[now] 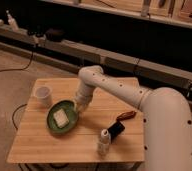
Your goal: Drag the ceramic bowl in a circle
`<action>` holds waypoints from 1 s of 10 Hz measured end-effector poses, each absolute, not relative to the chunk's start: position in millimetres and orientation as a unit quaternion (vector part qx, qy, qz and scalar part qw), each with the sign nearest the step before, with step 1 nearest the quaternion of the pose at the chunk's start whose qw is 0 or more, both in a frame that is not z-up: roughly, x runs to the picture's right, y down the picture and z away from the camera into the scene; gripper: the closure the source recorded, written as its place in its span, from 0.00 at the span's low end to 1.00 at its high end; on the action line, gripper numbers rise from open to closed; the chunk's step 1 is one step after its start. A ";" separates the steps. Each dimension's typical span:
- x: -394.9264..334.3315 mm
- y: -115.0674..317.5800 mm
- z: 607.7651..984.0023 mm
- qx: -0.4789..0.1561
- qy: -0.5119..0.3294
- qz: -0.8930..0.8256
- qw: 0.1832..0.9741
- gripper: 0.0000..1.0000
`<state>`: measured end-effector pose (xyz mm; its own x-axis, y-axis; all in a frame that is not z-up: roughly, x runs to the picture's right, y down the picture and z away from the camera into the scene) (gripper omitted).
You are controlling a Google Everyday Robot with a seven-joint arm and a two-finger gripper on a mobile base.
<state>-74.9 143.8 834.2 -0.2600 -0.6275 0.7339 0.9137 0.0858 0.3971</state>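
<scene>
The ceramic bowl (62,119) is shallow, round and green with a pale rectangular block (60,118) inside. It sits on the wooden table (49,145), left of centre. My gripper (80,106) reaches down from the white arm (114,87) and meets the bowl's right rim.
A small white mug (43,95) stands at the table's left, just up-left of the bowl. A small white bottle (104,141) stands near the front edge. A black object (115,129) and a brown one (126,115) lie at the right. A dark shelf runs behind.
</scene>
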 end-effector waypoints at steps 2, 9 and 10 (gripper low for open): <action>-50.8 161.8 829.9 -0.167 -0.448 -0.664 0.575 0.88; 106.7 153.0 838.1 -0.190 -0.387 -0.566 0.703 0.88; 124.3 141.4 841.4 -0.190 -0.373 -0.549 0.723 0.88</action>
<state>124.3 141.4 841.4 0.1188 -0.6527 0.7482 0.9365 0.3241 0.1340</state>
